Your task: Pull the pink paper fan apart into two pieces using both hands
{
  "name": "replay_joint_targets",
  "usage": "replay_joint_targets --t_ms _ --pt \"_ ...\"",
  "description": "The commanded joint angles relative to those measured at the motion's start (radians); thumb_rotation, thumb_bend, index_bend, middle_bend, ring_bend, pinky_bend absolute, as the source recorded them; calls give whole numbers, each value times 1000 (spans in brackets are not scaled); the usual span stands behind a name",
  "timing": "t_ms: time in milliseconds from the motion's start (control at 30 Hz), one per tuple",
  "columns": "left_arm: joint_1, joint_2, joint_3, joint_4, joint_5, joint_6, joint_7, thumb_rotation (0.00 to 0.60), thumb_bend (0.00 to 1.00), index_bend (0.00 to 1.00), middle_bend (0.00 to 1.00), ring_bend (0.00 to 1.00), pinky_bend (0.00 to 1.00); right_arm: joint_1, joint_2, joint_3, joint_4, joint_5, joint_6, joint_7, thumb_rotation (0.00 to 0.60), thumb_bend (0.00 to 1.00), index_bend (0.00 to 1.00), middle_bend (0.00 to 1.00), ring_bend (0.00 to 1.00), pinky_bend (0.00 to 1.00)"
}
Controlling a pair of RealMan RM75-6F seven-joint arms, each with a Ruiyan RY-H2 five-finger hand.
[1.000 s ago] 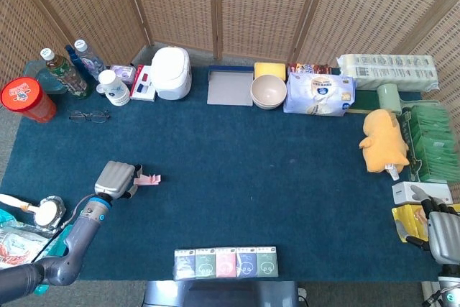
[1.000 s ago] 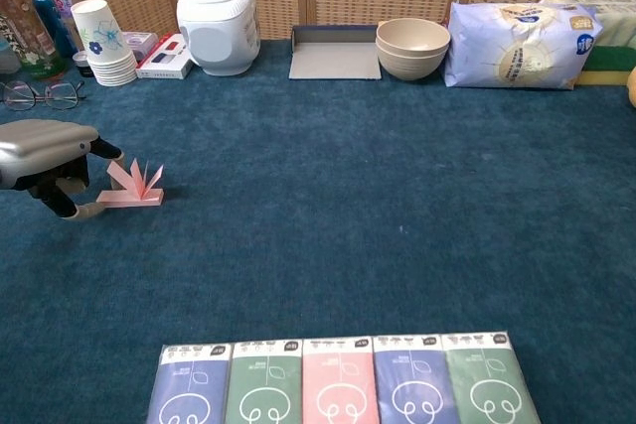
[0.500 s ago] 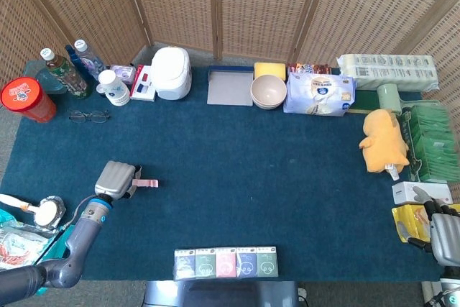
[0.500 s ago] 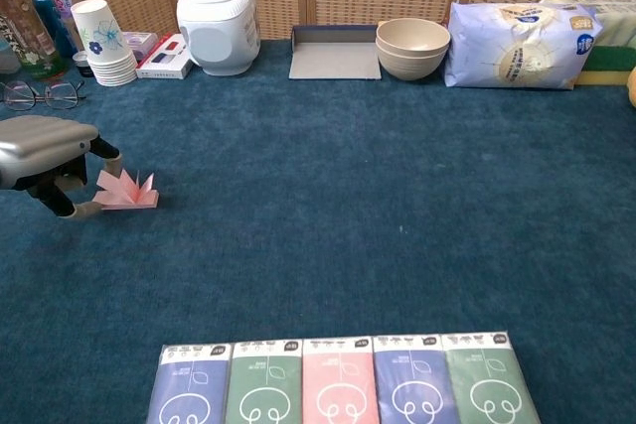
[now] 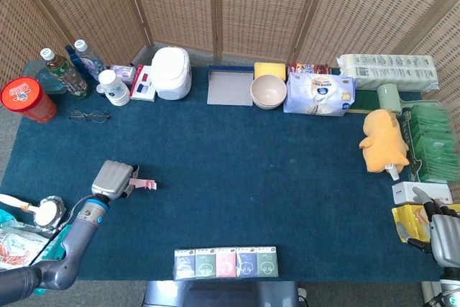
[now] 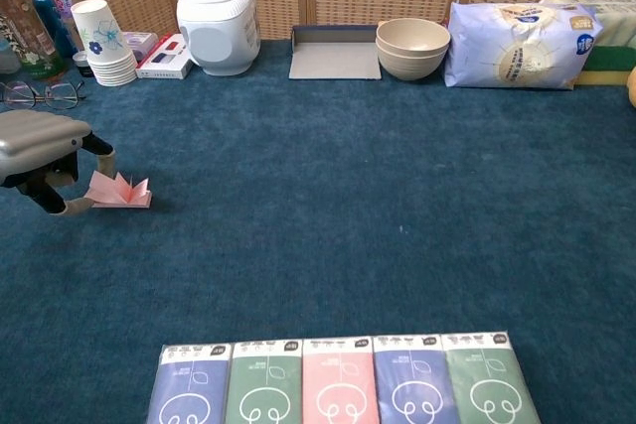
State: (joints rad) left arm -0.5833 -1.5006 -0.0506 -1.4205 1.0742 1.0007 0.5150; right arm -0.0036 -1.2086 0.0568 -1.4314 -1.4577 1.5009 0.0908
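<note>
- Along the near edge of the worktop [image 6: 397, 206], at its middle: row of tissue packs [image 6: 343, 380], side by side, lying flat.
- Near right corner, just off the blue cloth: right robot hand [image 5: 444, 229], fingers [image 5: 424, 196] loosely apart, holding nothing, beside a white box [image 5: 411, 190] and a yellow bag [image 5: 407, 218].
- Near left corner, on the cloth: round brush-like thing [image 5: 47, 211] and some packets, too small to tell apart.
- Close to the left edge, nearer the front than the back: left robot hand [image 6: 40, 146], palm down, fingertips [image 6: 72, 206] closed on the left end of the pink paper fan [image 6: 119, 189].
- Fan lying low on the cloth, folds partly spread, pointing toward the middle of the worktop; in one piece.
- Right edge, midway back: yellow plush toy [image 5: 386, 141], stack of green packets [image 5: 430, 143] beside it.
- Left edge, further back: glasses [image 6: 40, 94], red-lidded tub [image 5: 26, 98].
- Far left corner: bottles [image 5: 68, 70], stack of paper cups [image 6: 104, 45], small box [image 6: 166, 57].
- Far edge, left to right: white rice cooker [image 6: 215, 10], grey tray [image 6: 334, 53], stacked beige bowls [image 6: 412, 47] with a yellow sponge [image 5: 269, 70] behind, blue-white bag [image 6: 517, 44], roll pack [image 5: 387, 72] at the far right corner.
</note>
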Motion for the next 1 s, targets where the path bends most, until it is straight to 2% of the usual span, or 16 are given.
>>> replay_joint_targets --t_ms 33,333,533,800,867,1000 --pt "-3 6 -1 -5 7 0 0 600 382 620 1000 1000 1000 0 0 1 0 -1 2 2 445 333 154 340 287 393" --pt "-19 76 6 -41 81 0 -11 600 407 657 1000 1000 1000 6 -8 3 -2 -8 -3 13 446 333 154 340 287 393" --pt "-81 227 6 -120 166 -94 -58 600 407 674 1000 1000 1000 33 -11 -1 -29 -23 -44 45 446 333 153 340 287 393" --pt "-157 389 -41 -225 230 -154 -108 600 407 678 1000 1000 1000 108 -29 20 -82 -83 -84 79 447 333 143 340 287 393" --pt "-187 411 -61 -239 262 -168 -134 600 407 681 1000 1000 1000 153 -39 34 -120 -122 -104 107 446 333 136 340 287 393" --pt "-230 427 -77 -229 308 -208 -196 600 407 682 1000 1000 1000 209 -50 49 -166 -128 -158 165 447 334 109 332 286 391"
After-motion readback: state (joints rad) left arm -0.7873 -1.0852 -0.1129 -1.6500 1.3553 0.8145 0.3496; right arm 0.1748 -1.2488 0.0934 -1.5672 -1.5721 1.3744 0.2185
